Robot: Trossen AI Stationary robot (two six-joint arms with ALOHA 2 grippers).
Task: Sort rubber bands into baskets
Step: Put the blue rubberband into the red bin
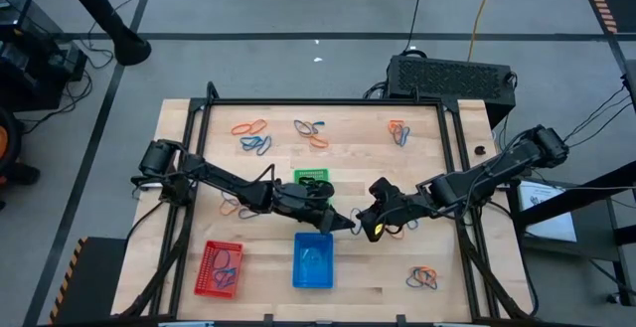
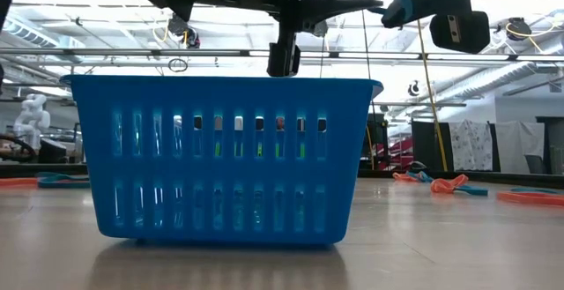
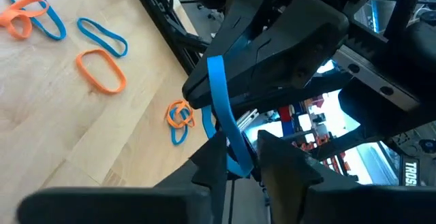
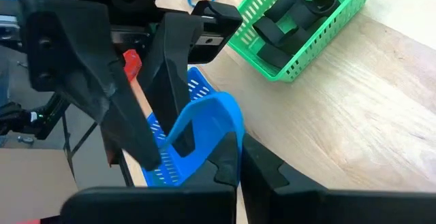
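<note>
A wooden table (image 1: 328, 183) is sitting on a grey floor, with cables trailing along the top of the high view and a bright workshop showing beyond it in the low view. Both arms are meeting just below the frame's centre in the high view, up and to the right of the blue basket (image 1: 314, 260). The left gripper (image 1: 350, 223) is reaching in from the left, the right gripper (image 1: 366, 225) from the right, tips almost touching. Stretched between them is one blue rubber band (image 3: 225, 118): the right gripper's fingers are pressed fully together on one end of it, and in the right wrist view the loop (image 4: 208, 125) is bulging out from them. The left gripper's fingers are standing narrowly apart around the band's other end, and appear to be pinching it, though the contact itself is partly hidden.

The green basket (image 1: 311, 178) is lying just above the grippers at mid-frame, holding black bands (image 4: 300, 9). The red basket (image 1: 220, 268) is resting at lower left. Loose orange and blue bands are lying in small clusters at upper left (image 1: 252, 136), upper centre (image 1: 311, 131), upper right (image 1: 397, 131) and lower right (image 1: 422, 278).
</note>
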